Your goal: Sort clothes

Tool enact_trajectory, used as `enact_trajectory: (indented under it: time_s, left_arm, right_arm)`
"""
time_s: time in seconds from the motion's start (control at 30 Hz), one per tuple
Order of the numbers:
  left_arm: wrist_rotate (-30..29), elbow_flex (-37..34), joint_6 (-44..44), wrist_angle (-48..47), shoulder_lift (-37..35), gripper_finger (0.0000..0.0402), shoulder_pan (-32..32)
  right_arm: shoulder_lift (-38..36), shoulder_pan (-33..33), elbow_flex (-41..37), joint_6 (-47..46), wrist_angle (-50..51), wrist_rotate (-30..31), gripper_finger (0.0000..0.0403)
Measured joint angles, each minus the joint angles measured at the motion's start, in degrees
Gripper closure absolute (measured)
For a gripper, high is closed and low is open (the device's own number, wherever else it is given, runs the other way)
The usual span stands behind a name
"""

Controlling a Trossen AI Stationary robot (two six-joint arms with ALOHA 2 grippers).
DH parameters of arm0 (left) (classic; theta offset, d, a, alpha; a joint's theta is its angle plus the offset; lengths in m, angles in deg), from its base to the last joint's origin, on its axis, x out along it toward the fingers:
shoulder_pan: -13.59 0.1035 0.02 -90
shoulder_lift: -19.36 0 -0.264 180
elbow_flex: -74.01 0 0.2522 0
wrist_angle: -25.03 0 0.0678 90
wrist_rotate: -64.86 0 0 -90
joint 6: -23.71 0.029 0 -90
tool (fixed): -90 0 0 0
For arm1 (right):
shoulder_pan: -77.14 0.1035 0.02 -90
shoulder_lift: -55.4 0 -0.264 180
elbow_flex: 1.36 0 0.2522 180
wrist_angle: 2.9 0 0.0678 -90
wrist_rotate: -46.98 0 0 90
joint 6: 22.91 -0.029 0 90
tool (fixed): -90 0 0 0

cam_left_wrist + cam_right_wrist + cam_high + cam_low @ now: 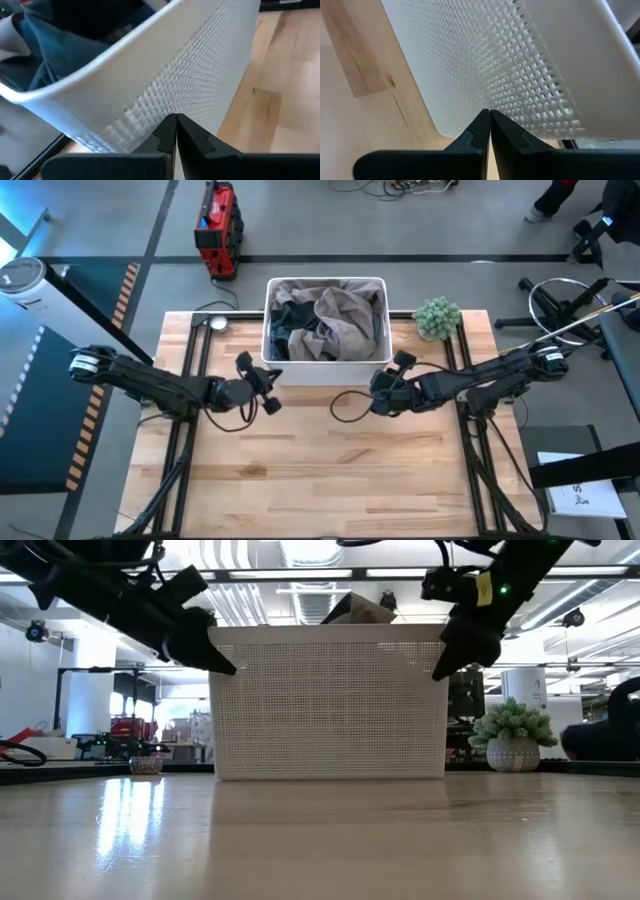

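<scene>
A white rectangular perforated plastic bin [326, 365] is seen at the far middle of the light wooden slatted table [320, 470], filled with a heap of soft clothes [325, 320]: a taupe garment [345, 320] is draped over the top, with dark grey-green and grey-blue fabric [290, 330] underneath on the left side. No garment is seen outside the bin. The left gripper [272, 387] is held raised just off the bin's near-left corner, fingers [167, 132] clenched together on nothing, tips pointed at the mesh wall. The right gripper [385, 392] is held likewise off the near-right corner, fingers [485, 125] pressed together and empty, aimed at the mesh side. In the low view both grippers are seen flanking the bin's upper corners, clear of the tabletop; contact with the bin wall cannot be told. A small green potted plant in a pale pot [437, 317] is set just right of the bin. A small round candle lies at the table's far-left corner.
</scene>
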Motion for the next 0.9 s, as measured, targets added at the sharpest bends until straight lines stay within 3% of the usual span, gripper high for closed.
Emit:
enact_trajectory:
  time_s: [0.3,0.5,0.7,0.9]
  left_arm:
    - [-0.1,-0.1,5.1,-1.2,-12.4,0.0402,-3.6]
    - [8.4,-5.8,6.9,2.1,-22.1,0.0402,-7.2]
    - [16.5,-16.8,7.2,11.7,-30.4,0.0402,-7.4]
    - [17.0,-24.1,7.7,13.5,-39.0,0.0402,-7.4]
  right_arm:
    - [-6.9,3.4,-1.1,2.6,-0.4,0.3,0.0403]
    - [-14.2,5.8,-8.3,3.0,-6.0,-0.5,0.0403]
    - [-21.9,5.3,-22.9,10.4,-29.8,-12.2,0.0403]
    - [-27.9,0.2,-37.0,17.3,-53.9,-24.9,0.0403]
